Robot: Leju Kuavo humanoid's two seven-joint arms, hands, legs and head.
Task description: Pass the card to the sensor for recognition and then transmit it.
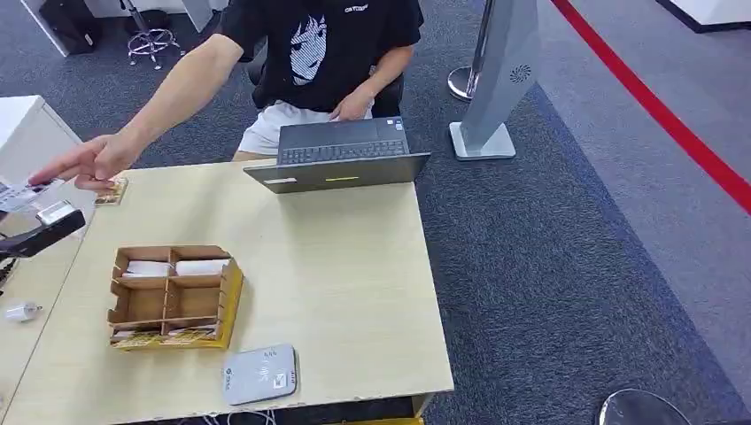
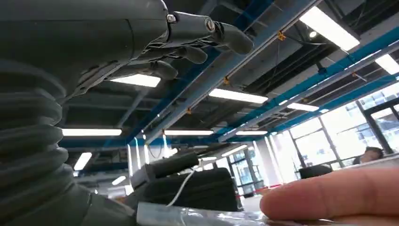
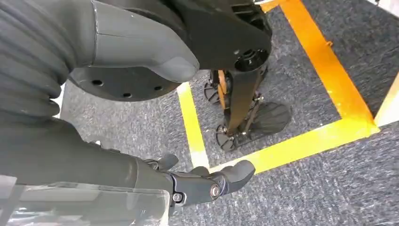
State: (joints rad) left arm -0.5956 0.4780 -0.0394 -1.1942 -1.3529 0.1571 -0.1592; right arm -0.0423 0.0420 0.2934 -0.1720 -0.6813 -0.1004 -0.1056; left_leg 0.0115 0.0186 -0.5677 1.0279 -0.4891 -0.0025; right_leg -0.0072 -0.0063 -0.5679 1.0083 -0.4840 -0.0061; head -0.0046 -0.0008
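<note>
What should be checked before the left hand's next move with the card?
1. Person's hand reaches the card: ok, a fingertip is on it.
2. Left hand grips the card: cannot tell.
3. Sensor unobstructed on the table: ok.
4. Right hand out of the way: ok, it hangs over the floor, holding nothing.
5. Card already recognised: cannot tell.

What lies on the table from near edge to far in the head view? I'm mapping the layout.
Card sensor → cardboard organizer box → laptop.
</note>
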